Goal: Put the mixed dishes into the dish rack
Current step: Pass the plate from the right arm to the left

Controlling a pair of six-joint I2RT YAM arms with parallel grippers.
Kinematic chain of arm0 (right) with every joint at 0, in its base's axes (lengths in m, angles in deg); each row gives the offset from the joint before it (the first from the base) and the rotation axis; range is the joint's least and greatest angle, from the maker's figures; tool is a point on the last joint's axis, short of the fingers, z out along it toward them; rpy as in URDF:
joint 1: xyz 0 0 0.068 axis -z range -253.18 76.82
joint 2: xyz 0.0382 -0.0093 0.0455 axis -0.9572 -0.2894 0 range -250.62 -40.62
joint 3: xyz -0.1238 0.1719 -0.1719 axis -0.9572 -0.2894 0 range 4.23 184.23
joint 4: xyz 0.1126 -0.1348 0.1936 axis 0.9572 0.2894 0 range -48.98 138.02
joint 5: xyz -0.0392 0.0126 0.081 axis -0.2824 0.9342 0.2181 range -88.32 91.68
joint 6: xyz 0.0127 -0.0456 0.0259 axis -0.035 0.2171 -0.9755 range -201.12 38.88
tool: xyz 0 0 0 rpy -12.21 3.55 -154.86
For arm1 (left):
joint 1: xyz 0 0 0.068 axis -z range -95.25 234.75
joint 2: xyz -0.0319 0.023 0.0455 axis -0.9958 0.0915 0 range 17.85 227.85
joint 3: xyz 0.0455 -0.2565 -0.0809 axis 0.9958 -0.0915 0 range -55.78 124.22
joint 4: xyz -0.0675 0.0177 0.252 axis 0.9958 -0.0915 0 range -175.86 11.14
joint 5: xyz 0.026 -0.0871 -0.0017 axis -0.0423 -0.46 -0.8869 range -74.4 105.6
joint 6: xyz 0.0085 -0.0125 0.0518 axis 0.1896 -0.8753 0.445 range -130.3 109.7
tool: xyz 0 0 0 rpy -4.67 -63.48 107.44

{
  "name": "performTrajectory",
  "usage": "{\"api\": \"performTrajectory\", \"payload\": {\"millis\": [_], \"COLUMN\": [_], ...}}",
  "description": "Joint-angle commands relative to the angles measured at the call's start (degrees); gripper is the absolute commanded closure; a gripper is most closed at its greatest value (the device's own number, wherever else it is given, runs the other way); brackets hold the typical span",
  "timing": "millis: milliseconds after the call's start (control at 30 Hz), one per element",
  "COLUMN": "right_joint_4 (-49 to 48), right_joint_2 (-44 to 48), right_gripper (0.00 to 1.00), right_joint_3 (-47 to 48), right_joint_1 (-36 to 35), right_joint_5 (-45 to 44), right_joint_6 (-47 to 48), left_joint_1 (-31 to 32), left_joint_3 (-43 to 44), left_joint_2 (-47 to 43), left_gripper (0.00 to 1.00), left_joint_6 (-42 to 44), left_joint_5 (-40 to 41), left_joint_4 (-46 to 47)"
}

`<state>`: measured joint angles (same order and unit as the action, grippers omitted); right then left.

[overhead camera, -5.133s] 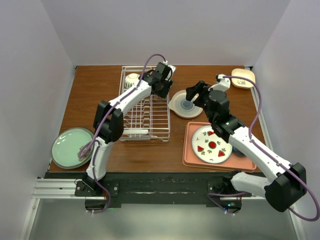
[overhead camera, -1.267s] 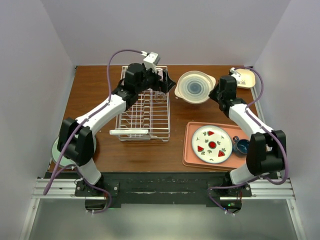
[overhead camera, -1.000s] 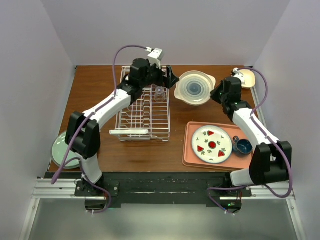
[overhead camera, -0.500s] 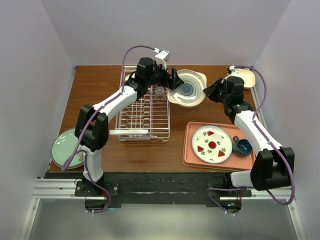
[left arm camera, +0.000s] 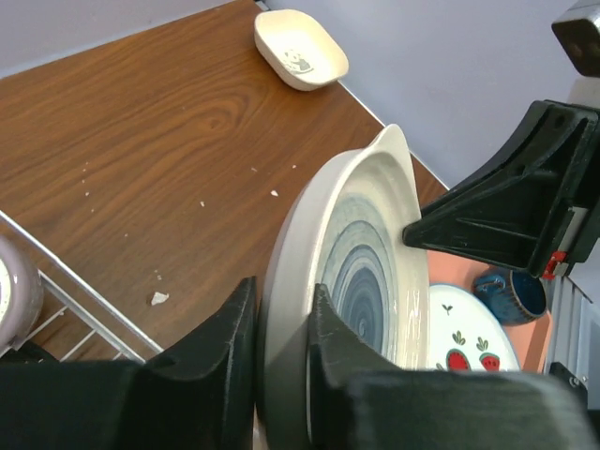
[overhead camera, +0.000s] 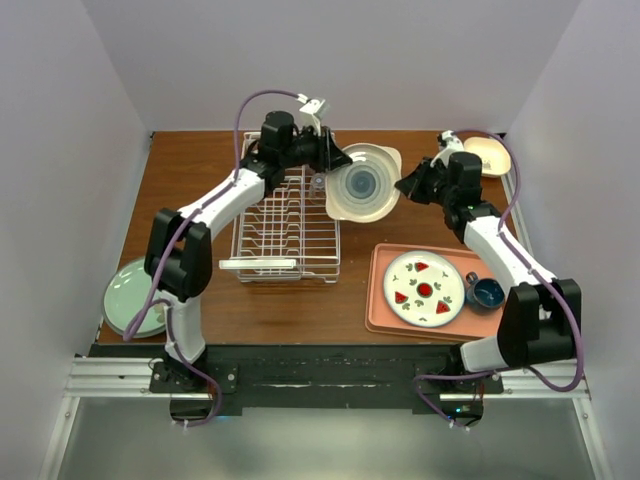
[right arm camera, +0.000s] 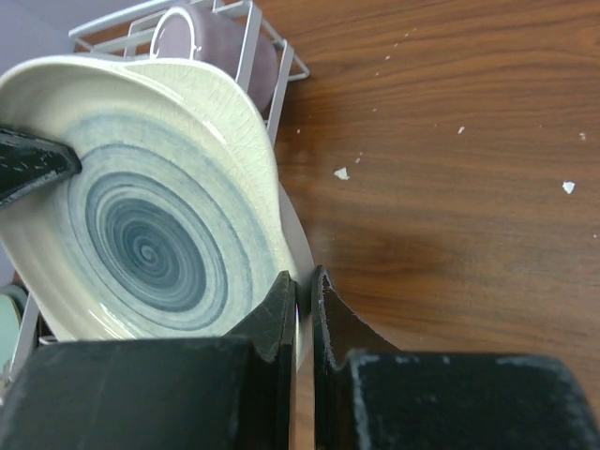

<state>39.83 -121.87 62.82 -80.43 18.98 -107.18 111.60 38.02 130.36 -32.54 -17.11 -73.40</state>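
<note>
A cream plate with a blue-ringed centre hangs tilted on edge just right of the dish rack. My left gripper is shut on its left rim; in the left wrist view the rim sits pinched in that gripper. My right gripper is shut on the opposite rim, and its own view shows it pressed on the plate's edge. A purple cup lies in the rack's far end. A patterned plate rests on the salmon tray. A pale green plate lies near left.
A dark blue cup stands on the tray's right side. A small cream dish lies at the far right corner. A small clear glass stands in the rack beside the held plate. Crumbs dot the wood.
My left gripper has shut on the plate's left rim. The plate has tipped up on edge and shifted left toward the rack, with my right gripper following.
</note>
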Motion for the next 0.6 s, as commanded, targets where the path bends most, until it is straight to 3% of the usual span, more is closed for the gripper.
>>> {"api": "performTrajectory", "payload": {"millis": [0, 400, 567], "right_joint_4": [-9.4, -8.4, -8.1], "right_joint_2": [1.4, 0.4, 1.3], "right_gripper": [1.00, 1.00, 0.75], "right_joint_3": [4.7, 6.6, 7.1], "right_joint_1": [-0.3, -0.7, -0.7], "right_joint_5": [5.1, 5.8, 5.5], "right_joint_6": [-2.4, -2.4, -2.5], "left_joint_1": [0.6, 0.4, 0.5], "left_joint_3": [-2.0, -8.1, -10.3], "left_joint_2": [-5.1, -15.0, -19.5], "left_gripper": [1.00, 1.00, 1.00], "left_joint_6": [1.8, 1.8, 1.7], "left_joint_5": [-6.9, -3.1, -0.1], "left_joint_4": [1.2, 1.9, 2.0]}}
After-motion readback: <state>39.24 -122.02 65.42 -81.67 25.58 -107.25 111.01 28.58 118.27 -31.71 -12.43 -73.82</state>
